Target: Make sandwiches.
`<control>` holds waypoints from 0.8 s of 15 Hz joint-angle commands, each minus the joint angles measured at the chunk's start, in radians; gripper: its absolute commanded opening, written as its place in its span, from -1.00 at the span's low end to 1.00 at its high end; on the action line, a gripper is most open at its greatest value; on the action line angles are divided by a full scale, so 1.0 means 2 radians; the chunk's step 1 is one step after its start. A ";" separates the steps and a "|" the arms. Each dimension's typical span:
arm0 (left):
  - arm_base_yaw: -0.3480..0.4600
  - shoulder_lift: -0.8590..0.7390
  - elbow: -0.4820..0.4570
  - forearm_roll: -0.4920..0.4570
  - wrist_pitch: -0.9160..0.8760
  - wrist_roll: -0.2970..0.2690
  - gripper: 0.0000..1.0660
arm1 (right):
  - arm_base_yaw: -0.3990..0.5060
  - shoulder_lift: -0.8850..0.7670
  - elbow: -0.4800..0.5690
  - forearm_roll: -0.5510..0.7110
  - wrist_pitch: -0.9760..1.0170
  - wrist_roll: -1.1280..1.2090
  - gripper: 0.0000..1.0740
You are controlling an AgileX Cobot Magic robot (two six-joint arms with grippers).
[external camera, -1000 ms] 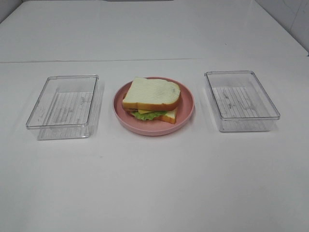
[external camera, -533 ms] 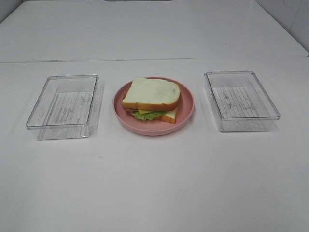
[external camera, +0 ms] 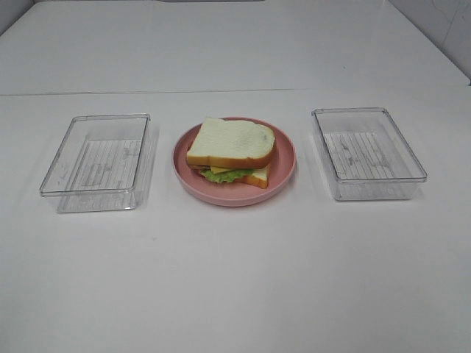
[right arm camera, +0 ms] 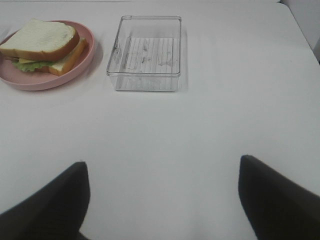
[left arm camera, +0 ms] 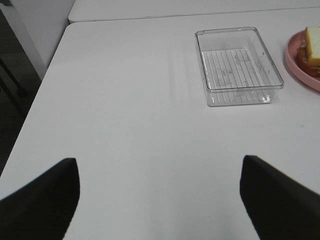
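One sandwich (external camera: 231,153) lies stacked on a round pink plate (external camera: 287,170) at the table's middle: white bread on top, yellow cheese and green lettuce showing at the front edge, a second slice below. The right wrist view shows the sandwich (right arm camera: 42,46) too, and the left wrist view catches only its edge (left arm camera: 312,47). Neither arm appears in the exterior high view. My left gripper (left arm camera: 159,200) is open over bare table, well back from the plate. My right gripper (right arm camera: 162,200) is open too, with nothing between its dark fingers (right arm camera: 277,200).
An empty clear plastic box (external camera: 98,160) stands left of the plate, and a second clear box (external camera: 366,151) stands to its right. The table's left edge (left arm camera: 35,102) drops off beside the left arm. A seam (external camera: 235,91) crosses the table behind the plate.
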State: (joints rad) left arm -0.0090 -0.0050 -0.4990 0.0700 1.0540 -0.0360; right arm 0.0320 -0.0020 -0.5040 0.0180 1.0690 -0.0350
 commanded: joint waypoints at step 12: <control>0.001 -0.011 0.001 -0.074 -0.005 0.047 0.55 | -0.003 -0.008 0.002 0.003 -0.006 -0.003 0.45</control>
State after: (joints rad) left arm -0.0090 -0.0050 -0.4980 -0.0690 1.0540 0.0580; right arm 0.0320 -0.0020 -0.5040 0.0180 1.0690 -0.0350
